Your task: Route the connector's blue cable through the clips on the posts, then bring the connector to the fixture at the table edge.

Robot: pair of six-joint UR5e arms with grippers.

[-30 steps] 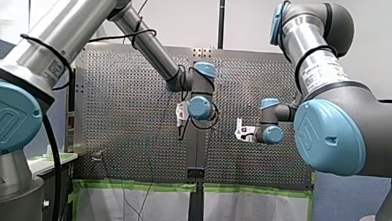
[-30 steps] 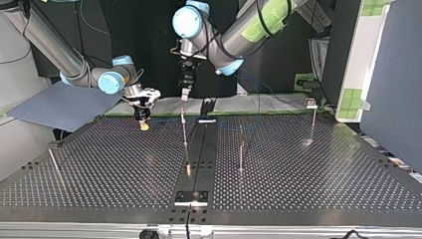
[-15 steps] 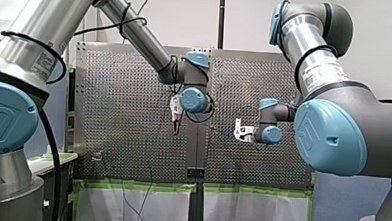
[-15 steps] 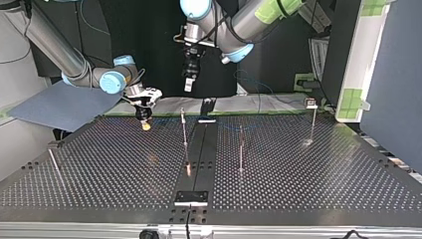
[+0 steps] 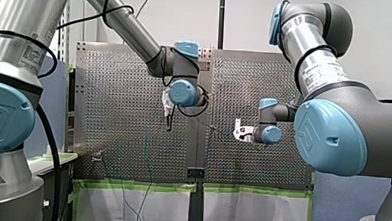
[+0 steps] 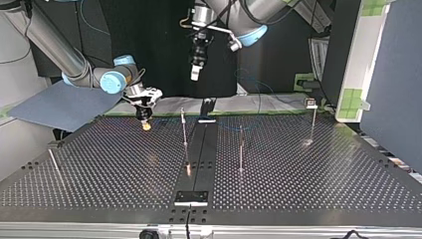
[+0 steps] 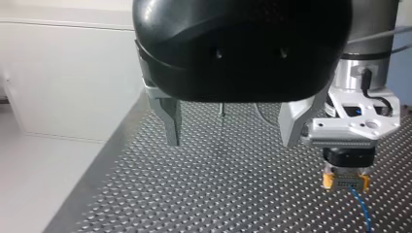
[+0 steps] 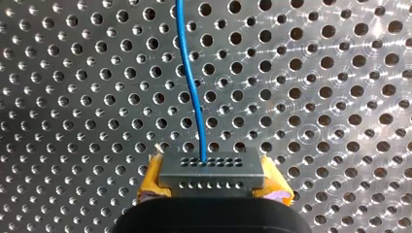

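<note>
The connector (image 8: 212, 171) is clamped by its two short ends between the yellow pads (image 8: 151, 183) of my right gripper (image 6: 145, 123), so its long axis is laid across the jaws. From the middle of its holed face the blue cable (image 8: 191, 92) is led straight ahead of the gripper in a gentle bend over the perforated table (image 6: 323, 179); whether it touches the table cannot be told.

In the top view this gripper is held low over the far part of the table, at the view's left. The nearest post (image 6: 184, 130) is found just to its right, a second post (image 6: 241, 149) lies beyond that, and a third post (image 6: 313, 122), topped by a small clip (image 6: 311, 103), is set well apart at the view's right. The coming move is therefore judged to be a carry toward the top view's right, and my right arm is the nearer one for it.

My left gripper (image 7: 233, 127) is held well above the table, its metal fingers (image 7: 171, 121) spread wide with nothing between them. The small plate (image 6: 190, 197) at the table edge nearest the top view's camera is taken to be the fixture, and it lies nearer to the connector than the third post does.
</note>
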